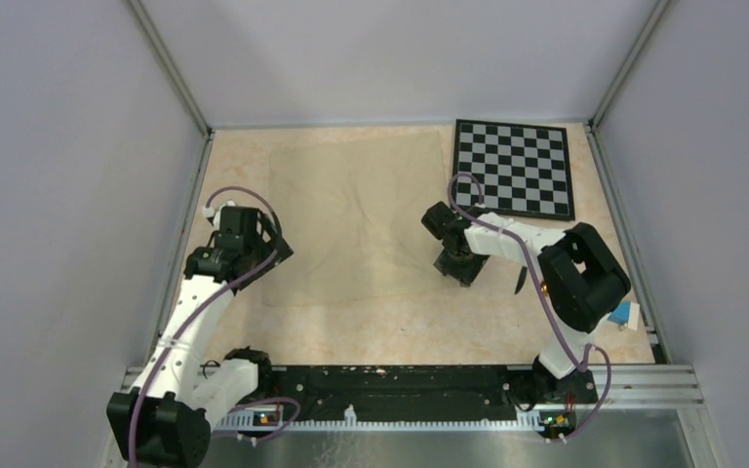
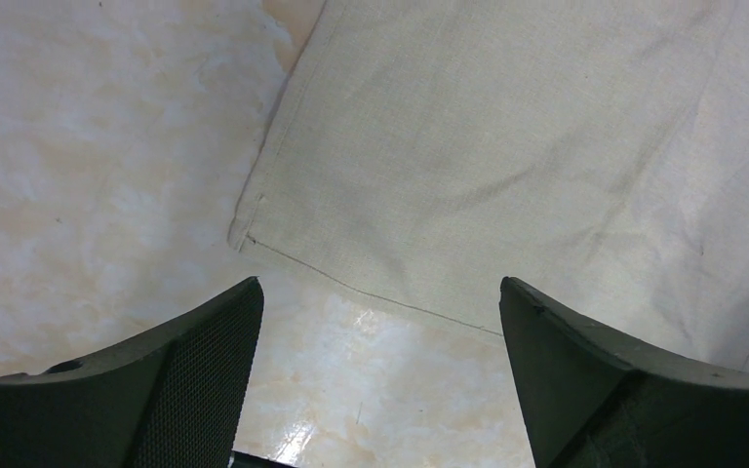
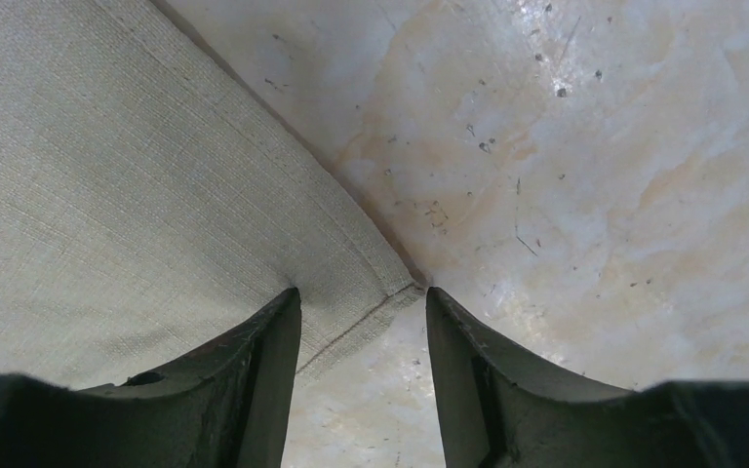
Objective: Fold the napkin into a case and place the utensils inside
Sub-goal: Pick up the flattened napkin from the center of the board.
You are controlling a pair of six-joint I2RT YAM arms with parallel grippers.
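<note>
While the napkin [image 1: 361, 219] lies flat, one corner inside the half-parted right gripper [image 3: 361, 292] and another just ahead of the wide-spread left gripper [image 2: 378, 292], both corners should be pinched low and lifted together.

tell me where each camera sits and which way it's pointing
top external: above and behind, looking down; left arm, right arm, napkin, checkered board show.
left wrist: on the left arm, facing down at a napkin corner; open left tool shows.
right wrist: on the right arm, facing down at another napkin corner, straddled by the open right tool.
shared: all three see the napkin.
</note>
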